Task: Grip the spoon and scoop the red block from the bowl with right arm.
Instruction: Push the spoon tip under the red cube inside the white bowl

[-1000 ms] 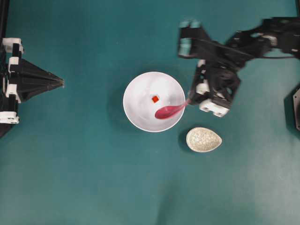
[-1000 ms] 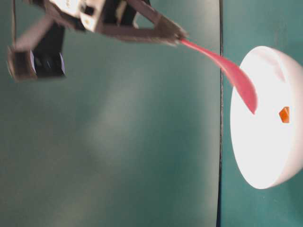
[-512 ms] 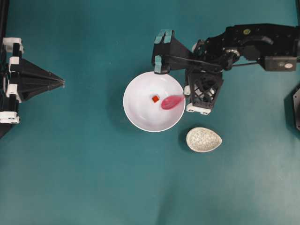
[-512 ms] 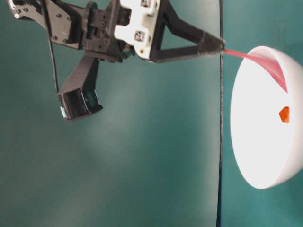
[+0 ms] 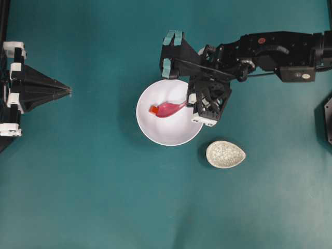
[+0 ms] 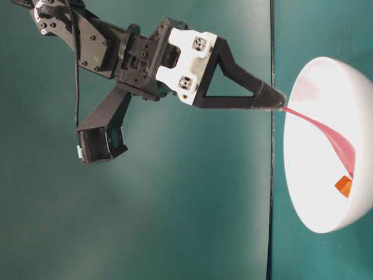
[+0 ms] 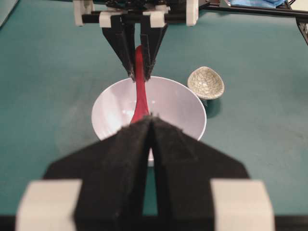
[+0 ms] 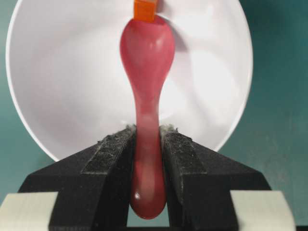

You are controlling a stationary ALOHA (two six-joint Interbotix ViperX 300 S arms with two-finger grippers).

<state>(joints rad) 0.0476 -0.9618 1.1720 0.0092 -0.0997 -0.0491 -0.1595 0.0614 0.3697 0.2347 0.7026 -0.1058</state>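
Between our right gripper's (image 8: 147,149) jaws sits the spoon (image 8: 146,86), pinched by its handle, the scoop reaching down into the bowl (image 8: 62,86). Its tip touches the red block (image 8: 145,9), which lies against the bowl's inner wall on the side away from our arm; the block is not in the scoop yet. We judge the spoon light, stiff and glossy, so it could twist or slip between the pads if we push hard; a hold near the handle's end, as now, gives reach but little leverage. The block looks tiny and light, likely to skid up the smooth wall rather than ride onto the scoop, so we want a low, sliding pass under it. Just beside the bowl lies a small speckled dish (image 5: 225,154), clear of the path. Well apart, our left gripper (image 5: 65,92) rests with jaws pressed together, holding nothing.
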